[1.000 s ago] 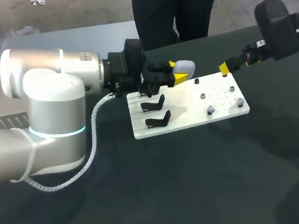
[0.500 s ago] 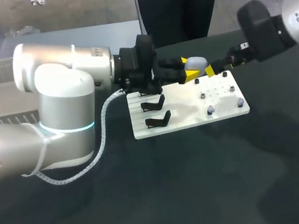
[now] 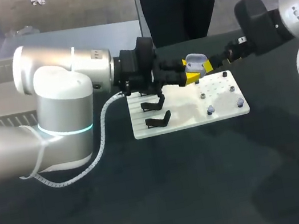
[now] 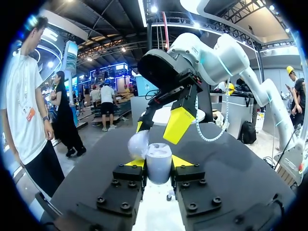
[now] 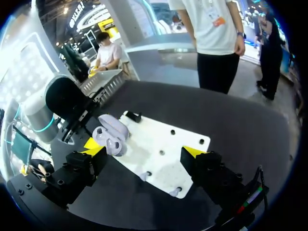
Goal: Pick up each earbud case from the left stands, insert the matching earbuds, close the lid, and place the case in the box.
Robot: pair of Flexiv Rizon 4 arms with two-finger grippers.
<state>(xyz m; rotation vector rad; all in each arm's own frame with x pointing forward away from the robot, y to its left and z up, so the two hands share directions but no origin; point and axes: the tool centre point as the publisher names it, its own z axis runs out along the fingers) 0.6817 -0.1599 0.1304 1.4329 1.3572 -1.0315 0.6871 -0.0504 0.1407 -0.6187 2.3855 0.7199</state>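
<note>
While held up over the far side of the white board (image 3: 188, 118), pinched from both sides by the left gripper (image 4: 158, 167): lavender earbud case (image 3: 195, 61), upright between the yellow tips, lid (image 4: 138, 143) swung open to one side. Extends from the left over the dark table (image 3: 154, 204), black fingers passing above the stands.

Opposite, from the right side and poised just beyond the case: right gripper (image 5: 143, 149), fingers spread wide, nothing clasped between them. From the left wrist, one of its yellow tips just beside the open lid, the other above the case body; hard to tell whether either touches. From the right wrist, the open case close to one tip and well apart from the other.

Down on the board's left half, two black stands (image 3: 154, 105), both bare. On the right half, small dark pegs (image 3: 203, 96), plus two pale earbuds (image 3: 210, 110) near the front edge, well apart from each other.
</note>
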